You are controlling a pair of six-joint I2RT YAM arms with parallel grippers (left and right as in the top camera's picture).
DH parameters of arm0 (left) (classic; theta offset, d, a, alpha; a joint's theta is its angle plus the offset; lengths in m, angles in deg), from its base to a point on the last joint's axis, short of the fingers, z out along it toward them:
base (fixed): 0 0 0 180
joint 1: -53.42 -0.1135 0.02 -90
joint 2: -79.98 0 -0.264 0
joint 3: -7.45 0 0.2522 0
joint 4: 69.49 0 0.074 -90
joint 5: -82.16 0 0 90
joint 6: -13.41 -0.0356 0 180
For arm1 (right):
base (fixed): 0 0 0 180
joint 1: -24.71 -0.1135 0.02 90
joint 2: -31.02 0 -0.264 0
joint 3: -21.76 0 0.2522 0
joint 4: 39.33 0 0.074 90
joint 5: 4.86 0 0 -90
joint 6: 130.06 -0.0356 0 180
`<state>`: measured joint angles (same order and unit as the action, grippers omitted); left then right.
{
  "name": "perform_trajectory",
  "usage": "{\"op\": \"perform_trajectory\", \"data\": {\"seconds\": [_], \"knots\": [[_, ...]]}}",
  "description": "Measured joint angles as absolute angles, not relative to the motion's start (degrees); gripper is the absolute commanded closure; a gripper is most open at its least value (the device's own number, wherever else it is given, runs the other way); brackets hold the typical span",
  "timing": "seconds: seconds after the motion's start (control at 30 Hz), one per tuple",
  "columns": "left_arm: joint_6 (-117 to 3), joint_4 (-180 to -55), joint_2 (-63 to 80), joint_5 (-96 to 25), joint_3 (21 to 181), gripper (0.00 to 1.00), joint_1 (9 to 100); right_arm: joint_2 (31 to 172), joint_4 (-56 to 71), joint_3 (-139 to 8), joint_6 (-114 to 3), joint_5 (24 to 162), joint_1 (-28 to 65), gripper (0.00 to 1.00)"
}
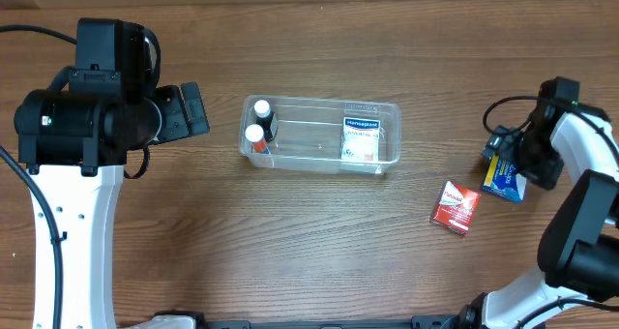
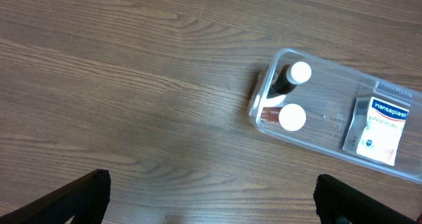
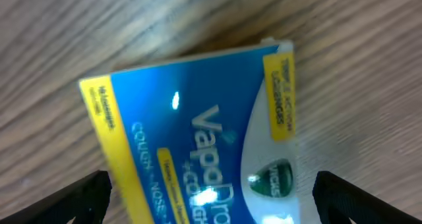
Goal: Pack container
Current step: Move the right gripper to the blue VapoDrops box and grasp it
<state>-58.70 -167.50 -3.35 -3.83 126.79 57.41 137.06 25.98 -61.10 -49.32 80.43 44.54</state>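
Observation:
The clear plastic container [image 1: 320,107] lies mid-table and holds two white-capped bottles [image 1: 258,122] at its left end and a Hansaplast box [image 1: 361,138] at its right end. It also shows in the left wrist view [image 2: 330,135]. My left gripper [image 2: 211,201] is open and empty over bare wood, left of the container. My right gripper [image 3: 211,197] is open, its fingers on either side of a blue and yellow Vicks VapoDrops box [image 3: 191,138] lying flat on the table. That box [image 1: 503,179] sits at the far right. A red box [image 1: 456,207] lies between it and the container.
The table is brown wood. Black cables [image 1: 503,111] loop by the right arm. The left arm's base [image 1: 77,232] stands at the left.

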Motion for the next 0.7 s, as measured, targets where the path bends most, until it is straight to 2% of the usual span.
{"op": "perform_trajectory", "data": {"seconds": [0.13,0.33,0.53,0.7], "knots": [[-58.7,-167.5,-3.35,-3.83,126.79,0.0,57.41,137.39,21.9,-56.44,-48.51,80.47,44.54,0.01],[-58.7,-167.43,-3.33,-3.8,126.79,0.0,57.41,137.39,19.73,-55.81,-47.77,83.36,44.54,0.26],[-58.7,-167.47,-3.35,-3.8,126.79,0.0,57.41,137.47,26.9,-59.33,-47.72,85.76,44.54,0.27],[-58.7,-167.5,-3.35,-3.98,126.79,0.0,57.41,136.86,39.4,-75.04,-48.69,87.18,42.14,0.26]]}}
